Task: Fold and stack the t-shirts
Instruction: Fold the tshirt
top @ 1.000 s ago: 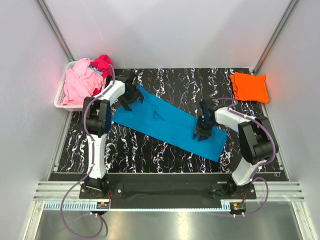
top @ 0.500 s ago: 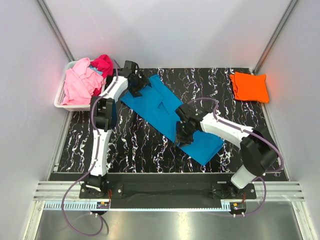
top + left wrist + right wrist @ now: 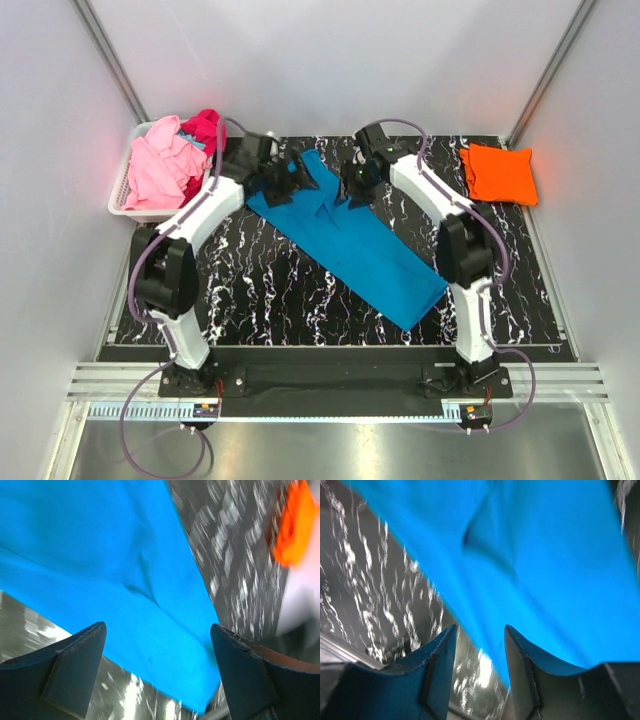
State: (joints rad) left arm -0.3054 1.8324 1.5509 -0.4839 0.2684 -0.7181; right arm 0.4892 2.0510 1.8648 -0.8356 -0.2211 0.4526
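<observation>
A turquoise-blue t-shirt (image 3: 365,245) lies in a long diagonal strip on the black marbled table, from the back centre down to the front right. My left gripper (image 3: 288,178) hovers at its far-left corner, open; the left wrist view shows its fingers wide apart (image 3: 157,630) over blue cloth (image 3: 100,555). My right gripper (image 3: 355,186) is at the shirt's far-right edge, open (image 3: 480,630), with the cloth's edge (image 3: 545,570) below it. A folded orange t-shirt (image 3: 498,173) lies at the back right. Pink (image 3: 160,165) and magenta (image 3: 205,127) t-shirts are heaped in the basket.
A white slatted basket (image 3: 122,200) stands at the table's back left corner. Grey walls close in the back and both sides. The orange shirt shows blurred in the left wrist view (image 3: 295,525). Bare marbled table (image 3: 260,290) lies left of the blue shirt.
My right gripper has swung from the blue shirt's near right part to its far end. The left gripper shifted right. The shirt has been drawn into a narrower, steeper diagonal strip.
</observation>
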